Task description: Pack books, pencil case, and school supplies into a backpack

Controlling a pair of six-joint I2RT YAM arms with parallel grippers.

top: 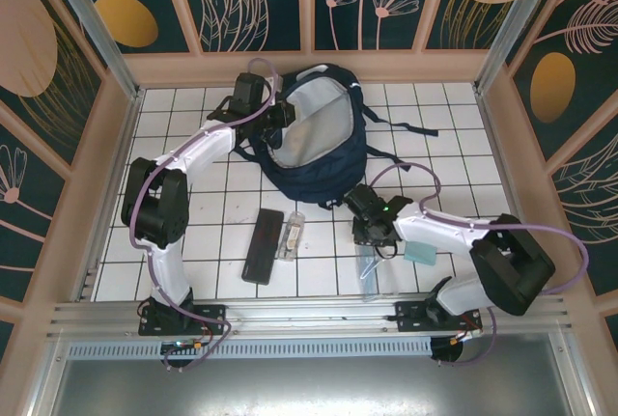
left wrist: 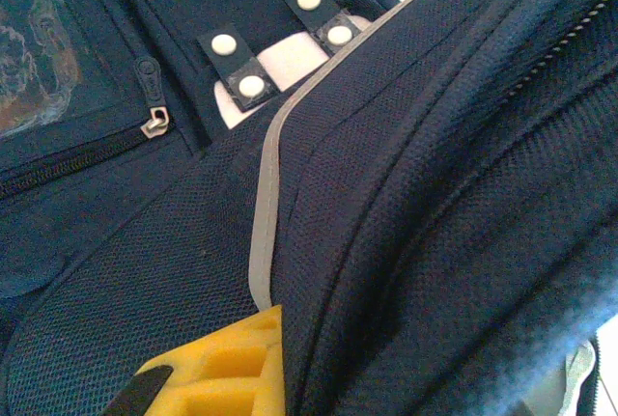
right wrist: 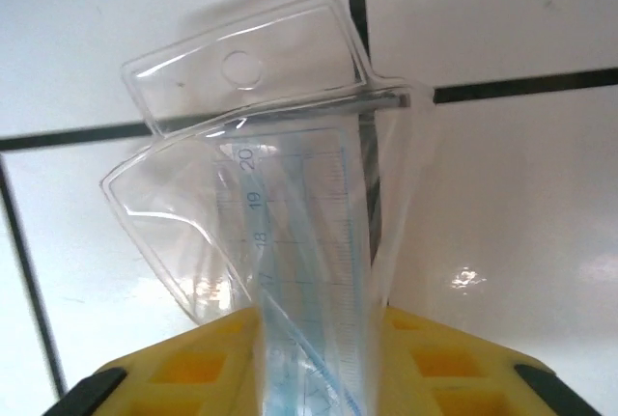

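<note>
Fabric of the backpack (left wrist: pixel 435 194) is sitting in the left gripper (top: pixel 276 115). We are seeing its jaws almost closed, pinching the navy rim of the open bag. In the left wrist view one yellow finger (left wrist: pixel 222 377) is pressing against a fold edged with grey piping (left wrist: pixel 263 213), and this fold is covering the other finger. Beyond the fingertip, a zip pull (left wrist: pixel 153 124) and two dark tabs (left wrist: pixel 251 83) with white studs are showing on the bag.

The right gripper (top: pixel 373 233) is pointing down at the white tiled table (top: pixel 193 213). We are finding its jaws drawn in on the ruler set (right wrist: pixel 299 223). Both yellow fingers (right wrist: pixel 183 373) are touching the clear sleeve, one on each side, with no gap showing between pad and plastic. The sleeve is reaching forward from the fingertips and its far end is bending over a dark tile line. We cannot tell whether that end is resting on the tiles.

The small teal pad (top: pixel 422 253) is lying just to the right of this gripper, beside its arm. To the gripper's left the clear tube (top: pixel 290 235) is lying, and the black pencil case (top: pixel 263 245) is lying just past the tube on the same side. Ahead of the right gripper the backpack is lying open with its pale lining facing up.
</note>
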